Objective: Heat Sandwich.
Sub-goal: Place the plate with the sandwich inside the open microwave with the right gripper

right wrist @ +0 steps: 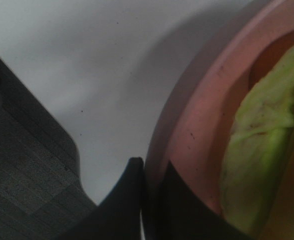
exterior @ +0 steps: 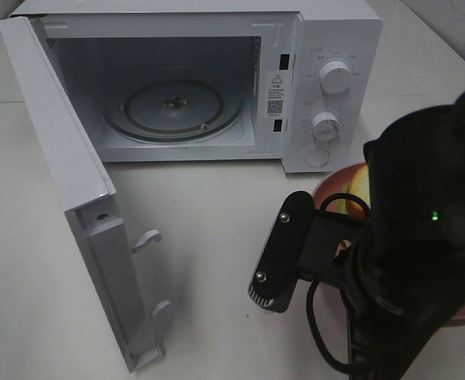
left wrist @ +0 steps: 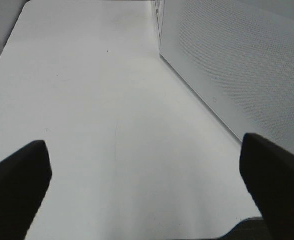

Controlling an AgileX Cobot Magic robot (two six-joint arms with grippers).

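**Plate gripped, microwave open**

At the lower right of the high view, the right gripper [right wrist: 145, 172] is pinched tight on the rim of the pink plate [right wrist: 187, 125], which carries the sandwich [right wrist: 257, 150]. The left gripper [left wrist: 144, 150] gapes wide and holds nothing. The likely next move is to lift the plate level and carry it up-left past the open door [exterior: 58, 174] onto the turntable [exterior: 173, 107].

Soft, even light, probably from overhead; no hard glare. Matte white tabletop [exterior: 216, 237] bright, nearly washed out in left wrist view. Bulky black right arm [exterior: 422, 237] close to lens, dark, blurred. Round pink plate [right wrist: 187, 130] out of focus, casting soft grey shadow on tabletop.
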